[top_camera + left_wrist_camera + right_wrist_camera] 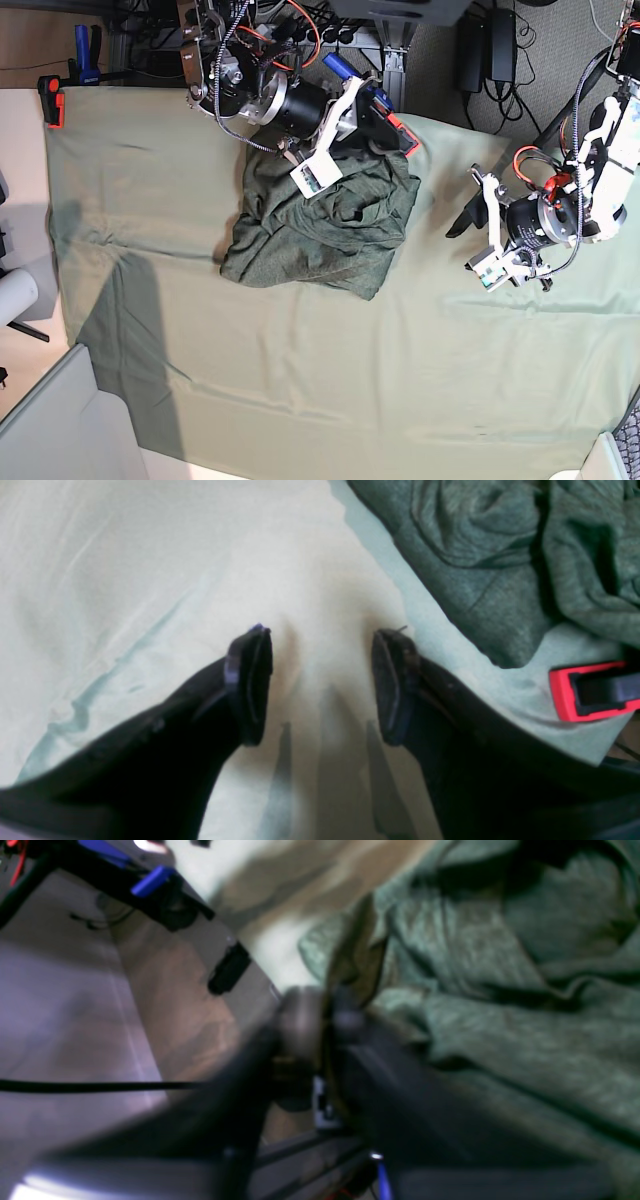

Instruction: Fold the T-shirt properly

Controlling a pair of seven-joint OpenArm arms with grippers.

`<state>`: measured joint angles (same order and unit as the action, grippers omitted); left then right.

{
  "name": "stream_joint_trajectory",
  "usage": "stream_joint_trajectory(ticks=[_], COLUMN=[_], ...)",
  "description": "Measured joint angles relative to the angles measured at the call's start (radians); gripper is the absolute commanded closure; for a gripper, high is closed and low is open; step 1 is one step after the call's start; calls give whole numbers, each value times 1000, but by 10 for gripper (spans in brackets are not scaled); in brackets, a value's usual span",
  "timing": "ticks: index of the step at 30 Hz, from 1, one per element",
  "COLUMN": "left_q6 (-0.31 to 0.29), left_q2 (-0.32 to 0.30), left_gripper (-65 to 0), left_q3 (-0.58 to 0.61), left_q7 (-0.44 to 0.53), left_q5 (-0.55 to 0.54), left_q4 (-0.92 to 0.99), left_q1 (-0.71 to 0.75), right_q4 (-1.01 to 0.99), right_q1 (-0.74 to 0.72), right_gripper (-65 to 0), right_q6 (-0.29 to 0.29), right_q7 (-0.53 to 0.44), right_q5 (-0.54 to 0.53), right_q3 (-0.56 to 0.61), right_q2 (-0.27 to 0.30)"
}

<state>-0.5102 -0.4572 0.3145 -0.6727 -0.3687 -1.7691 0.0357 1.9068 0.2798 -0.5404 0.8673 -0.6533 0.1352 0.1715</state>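
Nearest the base camera, bare pale mint-green table cloth [330,390] is seen. Past it, the crumpled dark heathered olive-green knit T-shirt [325,230] is heaped unfolded at mid-table, its longer spread running roughly left to right in that view. To one side, the left gripper [320,680] is held over bare cloth with its jaws partly open and nothing between them, well apart from the shirt. Farthest back, the right gripper [327,1005] is raised above the shirt's far part; a flap of fabric appears caught between its fingers, though blur leaves the grip unclear. The right arm is judged the nearer for the coming pull.
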Motion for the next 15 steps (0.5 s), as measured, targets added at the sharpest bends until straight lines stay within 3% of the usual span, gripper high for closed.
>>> stream_joint_trajectory(ticks=[2, 6, 9, 15], left_q6=[0, 0, -3, -12], left_q2=[0, 0, 0, -1], left_gripper=[-355, -354, -354, -354], left_q3=[0, 0, 0, 0], left_q7=[0, -4, -8, -13], left_q5=[1, 2, 1, -4], left_q4=[0, -19, -94, -270], left_q1=[0, 1, 11, 101], right_q4=[41, 171, 232, 116], right_q1=[0, -2, -8, -157], right_gripper=[-255, -255, -255, -255], right_q6=[0, 0, 1, 0], right_q7=[-13, -51, -140, -173], right_q5=[27, 111, 194, 298], right_q3=[0, -28, -92, -144], right_q2=[0, -3, -3, -3])
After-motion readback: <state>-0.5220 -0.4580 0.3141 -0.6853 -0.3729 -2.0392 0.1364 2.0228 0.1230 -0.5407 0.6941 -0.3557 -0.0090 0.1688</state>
